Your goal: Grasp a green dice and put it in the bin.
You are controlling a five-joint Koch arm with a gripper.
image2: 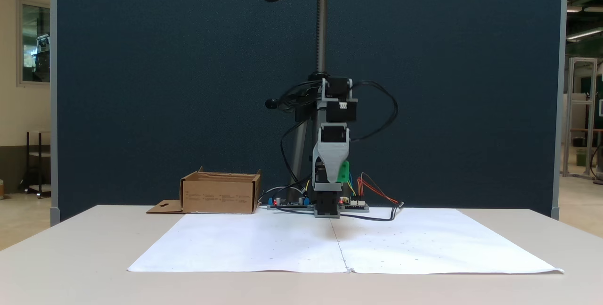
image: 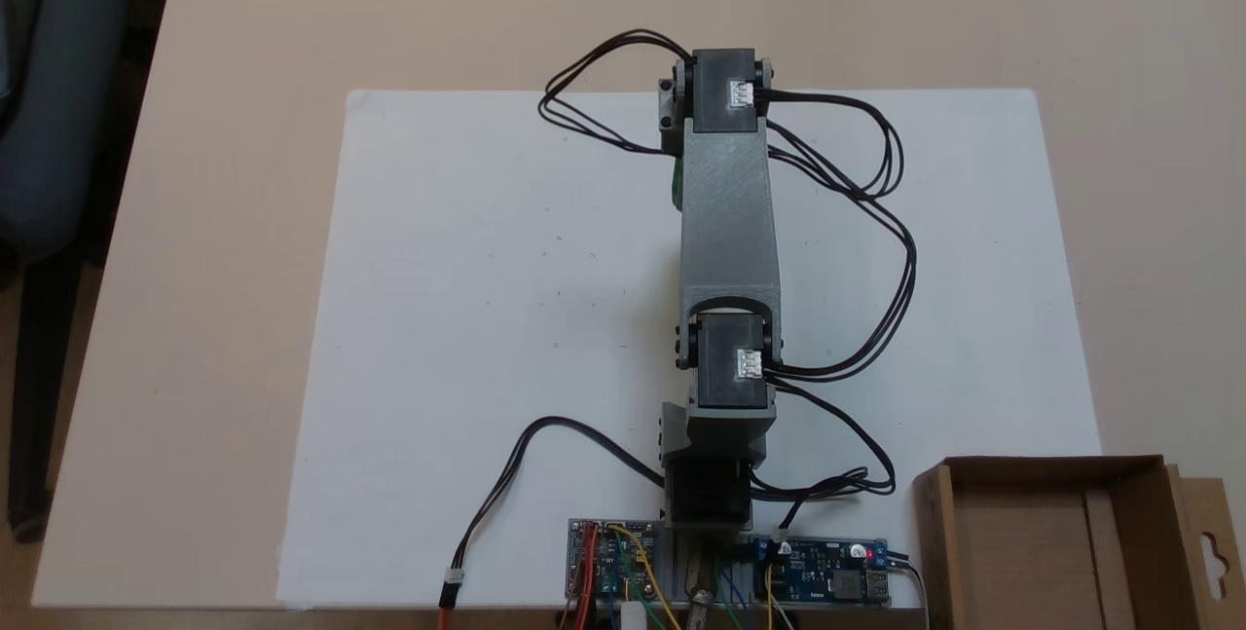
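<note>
The arm is hanging folded over the white paper sheet (image: 506,318), its hand (image2: 335,173) pointing down; whether it is open I cannot tell. A green thing, most likely the dice, is visible at the hand. The cardboard bin (image2: 219,196) is sitting beside the base, so carrying the dice there should come next.

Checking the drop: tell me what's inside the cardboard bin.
The bin floor seen from above is bare cardboard; its part past the picture's lower edge is hidden.
</note>
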